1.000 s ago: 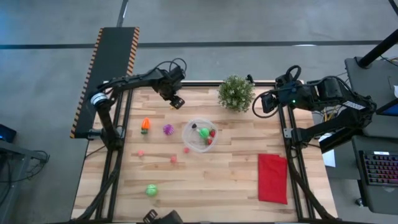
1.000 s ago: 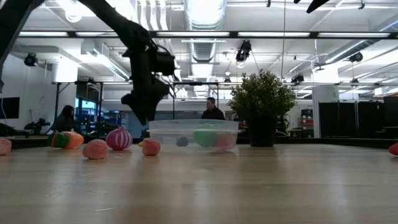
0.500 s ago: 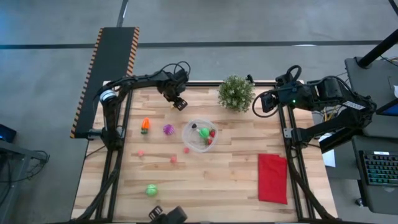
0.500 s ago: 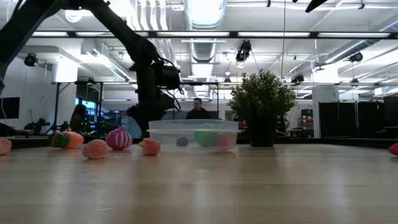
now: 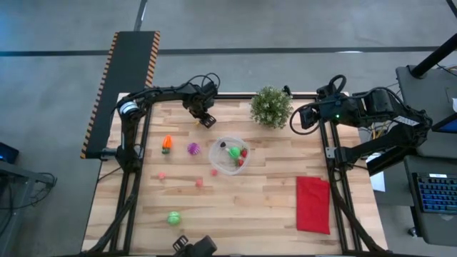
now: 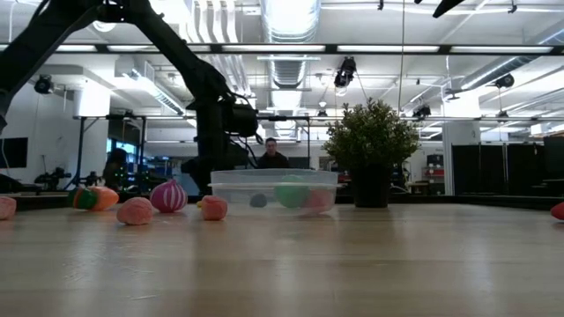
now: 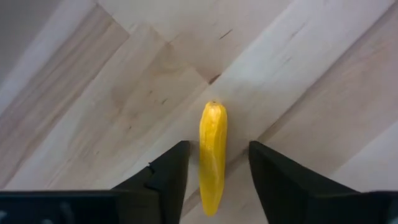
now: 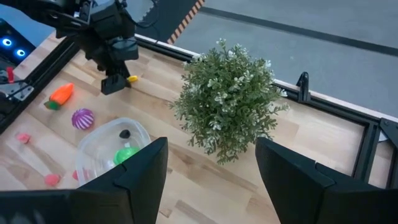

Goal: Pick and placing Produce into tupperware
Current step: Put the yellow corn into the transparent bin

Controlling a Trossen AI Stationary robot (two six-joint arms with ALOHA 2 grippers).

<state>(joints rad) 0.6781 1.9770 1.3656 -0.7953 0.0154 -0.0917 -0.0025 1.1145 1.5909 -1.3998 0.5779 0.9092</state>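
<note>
My left gripper (image 7: 216,149) is open and stands low over the table's far left part (image 5: 207,119), one finger on either side of a small yellow toy (image 7: 212,155) that lies flat on the wood along the fingers; neither finger touches it. The clear round bowl (image 5: 229,155) sits mid-table with green, red and dark pieces inside. An orange carrot (image 5: 166,143), a purple piece (image 5: 192,148), small pink pieces (image 5: 199,183) and a green ball (image 5: 173,218) lie on the table. My right gripper (image 8: 210,146) is open and waits at the far right edge (image 5: 294,118).
A bushy potted plant (image 5: 270,106) stands at the far edge between both arms. A flat red cloth (image 5: 313,204) lies near the right edge. In the low view a person (image 6: 270,154) shows in the room behind the bowl (image 6: 275,189).
My left gripper has moved a little toward the table's right edge and come down toward the table, now low behind the bowl in the low view. The produce and the bowl have stayed where they were.
</note>
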